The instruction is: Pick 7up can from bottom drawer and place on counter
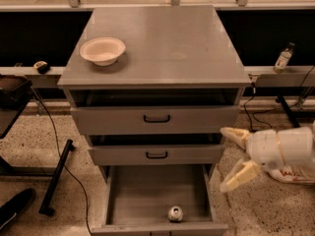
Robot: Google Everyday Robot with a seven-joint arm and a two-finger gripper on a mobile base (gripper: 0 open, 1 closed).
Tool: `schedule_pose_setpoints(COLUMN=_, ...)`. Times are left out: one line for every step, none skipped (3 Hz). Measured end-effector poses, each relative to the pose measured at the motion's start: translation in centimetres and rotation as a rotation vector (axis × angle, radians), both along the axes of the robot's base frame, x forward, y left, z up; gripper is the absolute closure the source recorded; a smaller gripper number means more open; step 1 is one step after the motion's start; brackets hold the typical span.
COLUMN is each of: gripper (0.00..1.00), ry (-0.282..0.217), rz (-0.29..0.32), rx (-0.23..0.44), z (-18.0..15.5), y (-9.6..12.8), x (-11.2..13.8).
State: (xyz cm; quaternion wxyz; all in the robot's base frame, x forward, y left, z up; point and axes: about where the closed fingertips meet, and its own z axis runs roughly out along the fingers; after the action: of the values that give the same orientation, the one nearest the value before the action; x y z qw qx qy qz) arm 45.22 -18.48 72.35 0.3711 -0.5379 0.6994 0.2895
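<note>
A: Whereabouts of the 7up can (175, 213)?
B: Upright at the front of the open bottom drawer (147, 191); its label can't be read.
A: And the gripper (231, 156)?
B: Right of the cabinet (113, 123), beside that drawer, fingers (235, 134) spread wide, holding nothing.
A: Farther back?
B: White bowl (102, 50) on the counter (172, 38)'s left; small bottle (283, 58) beyond, right.

The 7up can (175, 213) lay in the bottom drawer (147, 191), the gripper (236, 155) at lower right. A bowl (102, 50) sat upper left on the surface (172, 43).
</note>
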Motion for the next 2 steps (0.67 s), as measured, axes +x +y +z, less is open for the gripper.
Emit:
schedule_pose_setpoints(gripper=0.0, ry=-0.069, rz=0.013, rx=0.164, z=-5.8, y=-0.5, x=-0.4)
schedule_pose_setpoints(gripper=0.0, ry=-0.082, rz=0.044, rx=0.204, z=-9.2, y=0.0, x=-0.8)
